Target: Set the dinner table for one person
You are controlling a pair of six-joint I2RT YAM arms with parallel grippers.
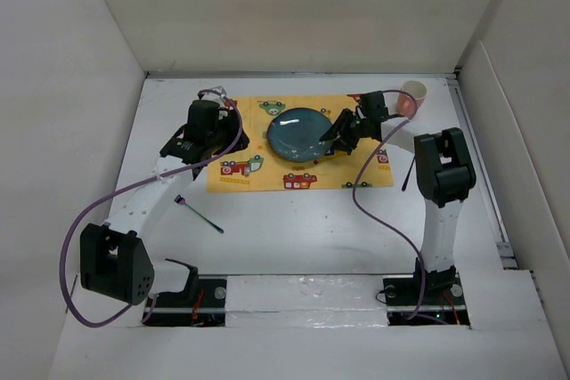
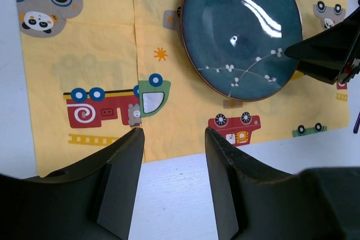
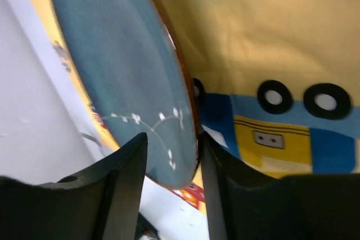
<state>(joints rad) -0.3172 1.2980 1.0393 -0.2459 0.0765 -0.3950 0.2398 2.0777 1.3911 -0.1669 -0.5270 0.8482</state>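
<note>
Spread beneath both arms, walled by white panels: large flat plain white rectangular dinner table [image 1: 312,229]. Toward its 12 o'clock side, lying flat: yellow cloth mat printed with cartoon cars [image 1: 254,117]. At the mat's centre, resting flat: round dark teal glazed plate with white blossom sprigs [image 1: 298,133].

At the plate's 3 o'clock rim: right gripper [image 3: 171,155]. Jaws parted, one finger over the plate's face and the other outside the rim, straddling it rather than pinching.

Hovering at the mat's 9 o'clock side: left gripper [image 2: 173,139]. Jaws moderately apart, holding nothing; between them in the wrist view, only mat edge and bare table.

By the mat's 2 o'clock corner: pale pink cup [image 1: 412,93]. On bare table at 7 o'clock of the mat: thin dark utensil with a purple end [image 1: 200,215].
</note>
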